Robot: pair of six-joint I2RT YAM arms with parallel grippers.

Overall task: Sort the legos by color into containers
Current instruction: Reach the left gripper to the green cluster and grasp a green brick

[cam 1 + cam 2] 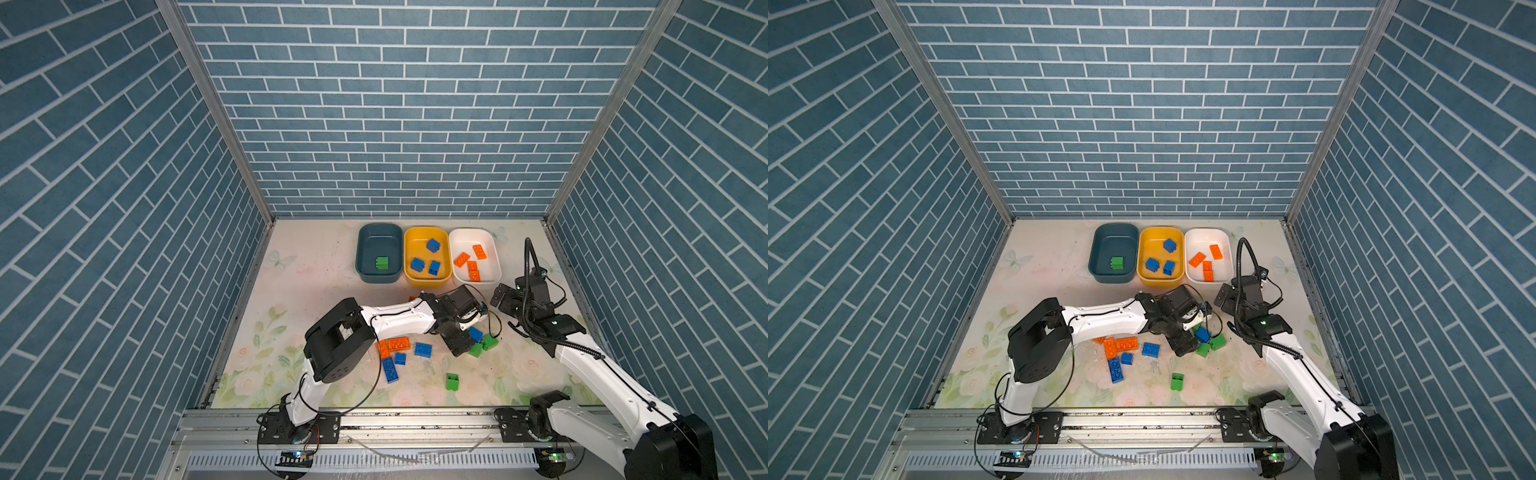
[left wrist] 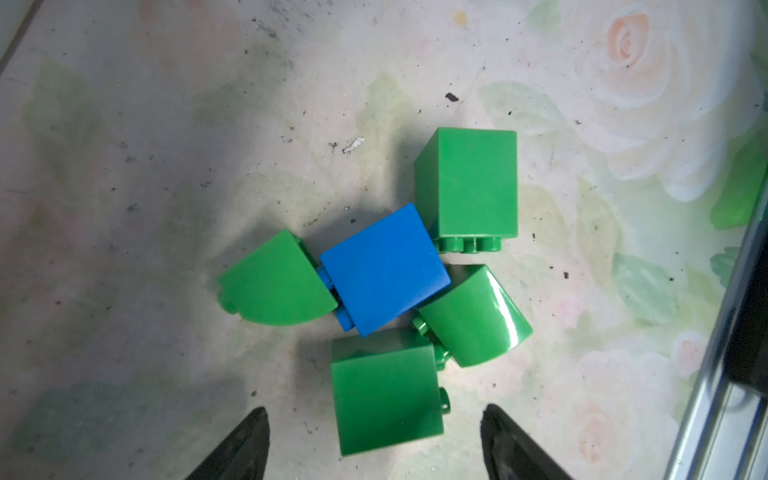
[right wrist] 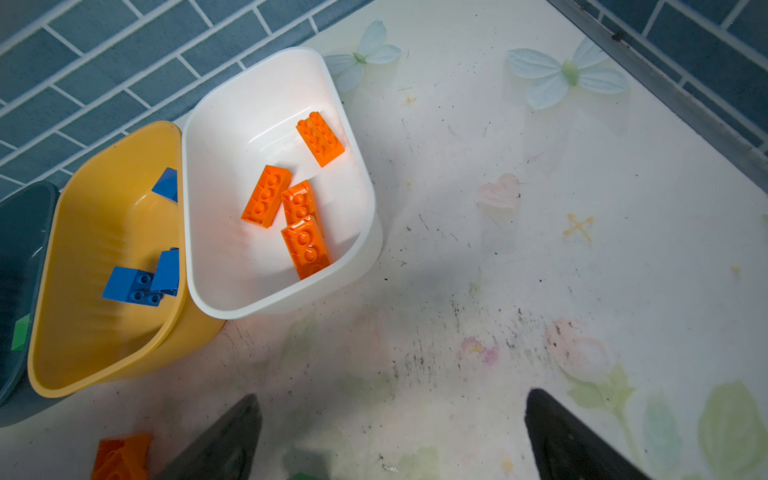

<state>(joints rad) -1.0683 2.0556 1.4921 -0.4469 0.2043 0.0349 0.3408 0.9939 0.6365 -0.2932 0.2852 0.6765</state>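
Left claw (image 2: 374, 411) hovered with fingers apart and empty over four green bricks (image 2: 467, 187) clumped round one blue brick (image 2: 384, 270). The nearest green brick (image 2: 386, 395) lay just beside the blue brick on the claw's side. It was partly between the fingertips, on its side, studs toward one finger. Right claw (image 3: 392, 397) was also spread wide and empty, well apart from the blue brick, so the left arm was nearer. Dark tub (image 1: 365, 232) sat well beyond the blue brick. Next was probably a straight drop and a squeeze.
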